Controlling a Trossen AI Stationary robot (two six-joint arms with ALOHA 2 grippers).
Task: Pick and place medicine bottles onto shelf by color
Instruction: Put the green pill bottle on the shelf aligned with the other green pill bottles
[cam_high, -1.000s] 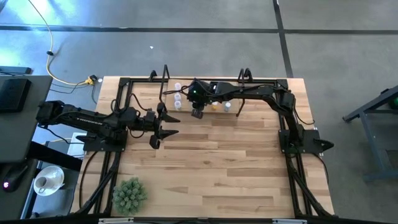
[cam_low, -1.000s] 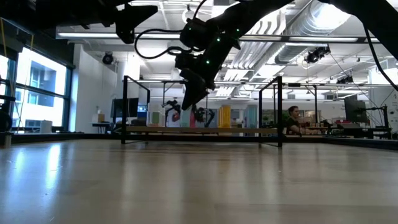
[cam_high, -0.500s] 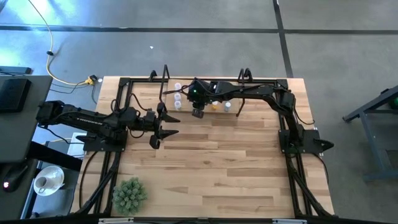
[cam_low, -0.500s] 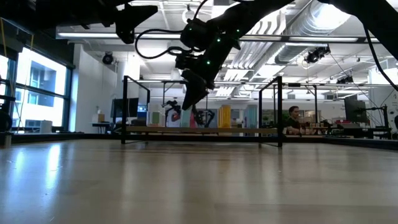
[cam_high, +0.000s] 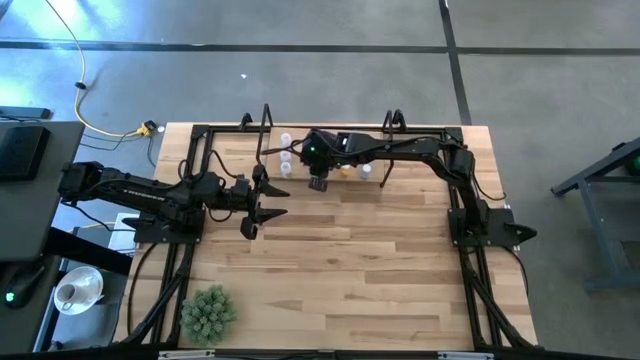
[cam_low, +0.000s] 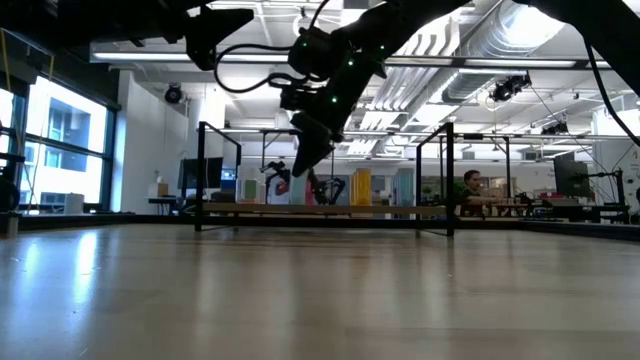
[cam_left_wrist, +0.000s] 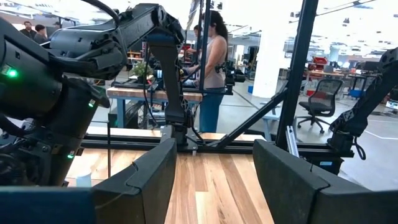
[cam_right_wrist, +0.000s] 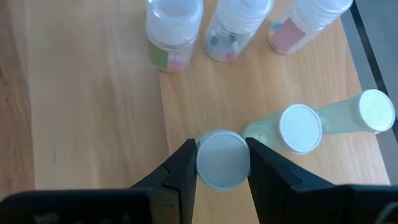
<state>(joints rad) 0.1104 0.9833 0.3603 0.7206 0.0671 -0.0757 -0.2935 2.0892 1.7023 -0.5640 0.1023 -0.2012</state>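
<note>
A white-capped medicine bottle (cam_right_wrist: 223, 158) sat clamped between the two dark fingers (cam_right_wrist: 180, 169) of the right claw (cam_high: 318, 183), seen cap-on from the right wrist camera, above the light-wood shelf (cam_right_wrist: 93, 93). Just beside it a pale greenish bottle (cam_right_wrist: 300, 128) stood with its white cap up, and another greenish one (cam_right_wrist: 367, 112) showed close behind that. Three more clear-bodied bottles, one with a green and pink label (cam_right_wrist: 169, 34), one with small coloured contents (cam_right_wrist: 235, 28) and one with a pink label (cam_right_wrist: 301, 25), stood in a row farther along the board.

From overhead, the right claw hung over the shelf (cam_high: 330, 160) at the far edge of the wooden counter (cam_high: 340, 270), between a cluster of white-capped bottles (cam_high: 286, 156) and an orange bottle (cam_high: 347, 170) next to a white-capped one (cam_high: 366, 171). In the table-level view the right arm reached down over the black-framed shelf (cam_low: 330, 211).

The left claw (cam_high: 252, 207) waited released over the left part of the counter, well apart from the shelf, its fingers (cam_left_wrist: 149, 177) spread with nothing between them. A green spiky plant ball (cam_high: 208, 312) rested near the counter's front left corner. A person (cam_left_wrist: 211, 62) stood at a bench in the room beyond.
</note>
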